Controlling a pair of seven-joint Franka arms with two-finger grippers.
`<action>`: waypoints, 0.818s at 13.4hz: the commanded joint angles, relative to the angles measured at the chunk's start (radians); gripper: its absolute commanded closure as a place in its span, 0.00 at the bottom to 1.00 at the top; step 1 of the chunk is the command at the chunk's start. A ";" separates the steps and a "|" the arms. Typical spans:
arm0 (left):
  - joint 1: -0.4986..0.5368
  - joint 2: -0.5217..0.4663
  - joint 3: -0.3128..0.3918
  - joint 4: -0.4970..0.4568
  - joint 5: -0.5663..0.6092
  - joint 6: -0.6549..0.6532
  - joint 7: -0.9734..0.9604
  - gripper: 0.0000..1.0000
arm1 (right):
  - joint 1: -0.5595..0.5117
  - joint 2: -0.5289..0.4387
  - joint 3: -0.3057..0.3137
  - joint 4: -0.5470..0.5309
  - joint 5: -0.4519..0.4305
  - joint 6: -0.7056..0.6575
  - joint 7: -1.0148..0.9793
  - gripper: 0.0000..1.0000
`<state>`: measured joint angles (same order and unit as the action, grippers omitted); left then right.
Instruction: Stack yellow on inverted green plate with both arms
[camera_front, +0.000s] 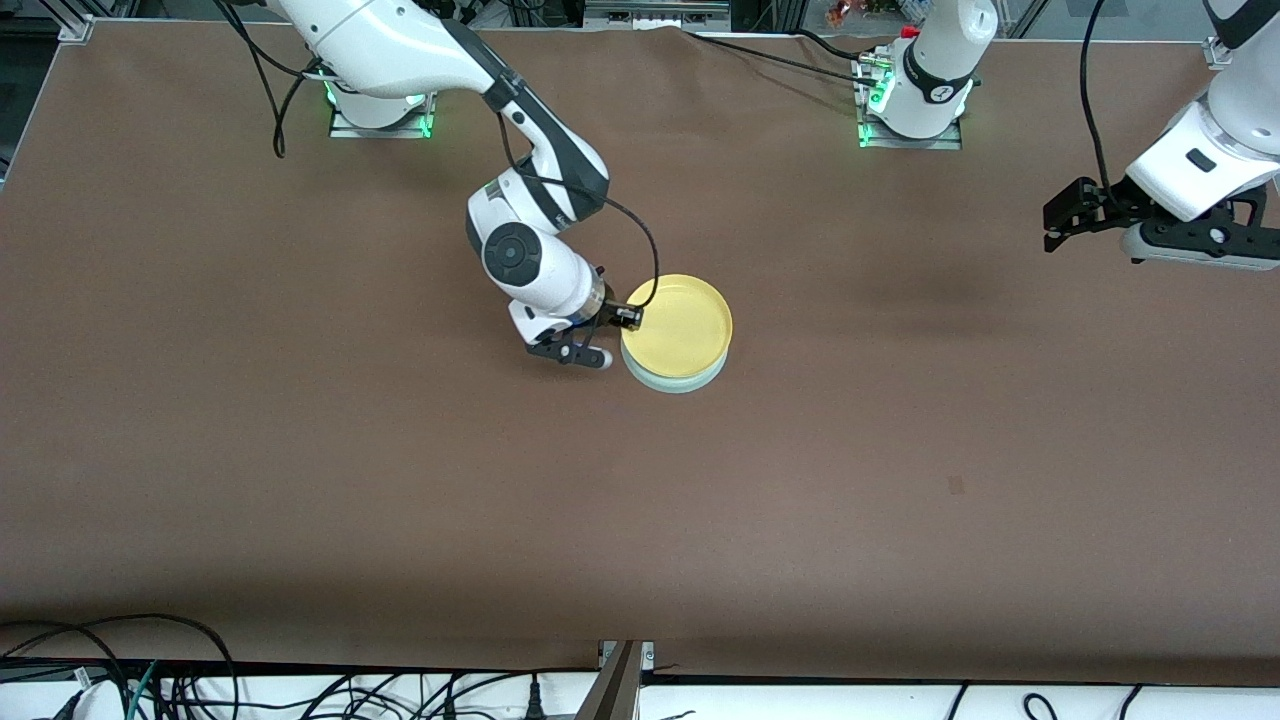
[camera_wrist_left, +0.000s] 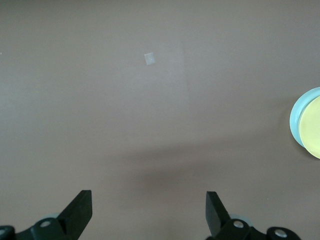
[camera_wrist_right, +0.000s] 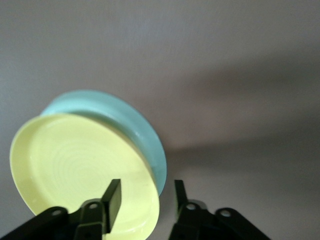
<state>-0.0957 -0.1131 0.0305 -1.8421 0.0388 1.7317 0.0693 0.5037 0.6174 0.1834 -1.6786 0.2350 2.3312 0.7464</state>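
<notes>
The yellow plate (camera_front: 680, 325) lies right way up on the pale green plate (camera_front: 676, 381), which rests upside down on the table's middle. Only the green plate's edge shows below the yellow one. My right gripper (camera_front: 627, 318) is at the yellow plate's rim on the side toward the right arm's end. In the right wrist view its gripper (camera_wrist_right: 146, 192) is open, one finger inside the yellow plate (camera_wrist_right: 75, 160), the other outside beside the green plate (camera_wrist_right: 135, 125). My left gripper (camera_front: 1050, 228) waits, open and empty (camera_wrist_left: 150, 210), high over the left arm's end of the table. Both plates (camera_wrist_left: 312, 127) show at that view's edge.
The brown table (camera_front: 400, 480) carries a small pale mark (camera_front: 956, 485) nearer the front camera, toward the left arm's end; it also shows in the left wrist view (camera_wrist_left: 149, 58). Cables run along the front edge (camera_front: 150, 670).
</notes>
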 joint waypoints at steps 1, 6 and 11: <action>-0.004 0.006 0.005 0.027 0.020 0.005 0.004 0.00 | 0.002 -0.044 -0.102 0.110 -0.049 -0.233 -0.085 0.00; 0.020 0.072 0.014 0.217 0.007 -0.053 0.009 0.00 | -0.045 -0.051 -0.306 0.338 -0.043 -0.623 -0.393 0.00; 0.022 0.122 0.009 0.276 -0.037 -0.069 0.003 0.00 | -0.188 -0.096 -0.366 0.511 -0.051 -0.919 -0.642 0.00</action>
<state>-0.0768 -0.0386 0.0481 -1.6180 0.0214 1.6869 0.0690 0.3542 0.5473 -0.1831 -1.2361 0.1981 1.5241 0.1499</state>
